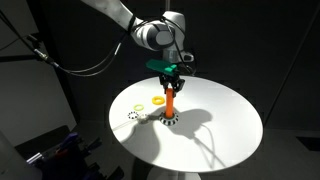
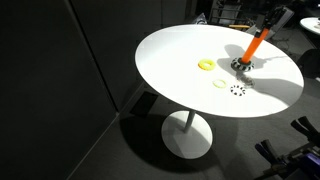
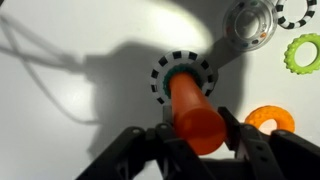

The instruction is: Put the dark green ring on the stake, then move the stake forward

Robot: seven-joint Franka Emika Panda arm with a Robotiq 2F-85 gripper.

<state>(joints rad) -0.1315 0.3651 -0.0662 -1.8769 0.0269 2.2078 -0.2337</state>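
The stake (image 3: 190, 105) is an orange peg on a round black-and-white checkered base, and it stands near the middle of the white round table (image 1: 230, 120). It shows in both exterior views (image 1: 171, 100) (image 2: 252, 48). The dark green ring (image 3: 180, 72) lies around the foot of the peg on the base. My gripper (image 3: 198, 120) is over the stake, its fingers closing on both sides of the peg's top (image 1: 172, 72).
A yellow ring (image 1: 157, 101) (image 2: 206, 65) (image 3: 303, 50), a black-and-white speckled ring (image 1: 134, 115) (image 2: 237, 90) (image 3: 297, 12), a clear round piece (image 3: 250, 20) and an orange ring (image 3: 270, 120) lie near the stake. The room around the table is dark.
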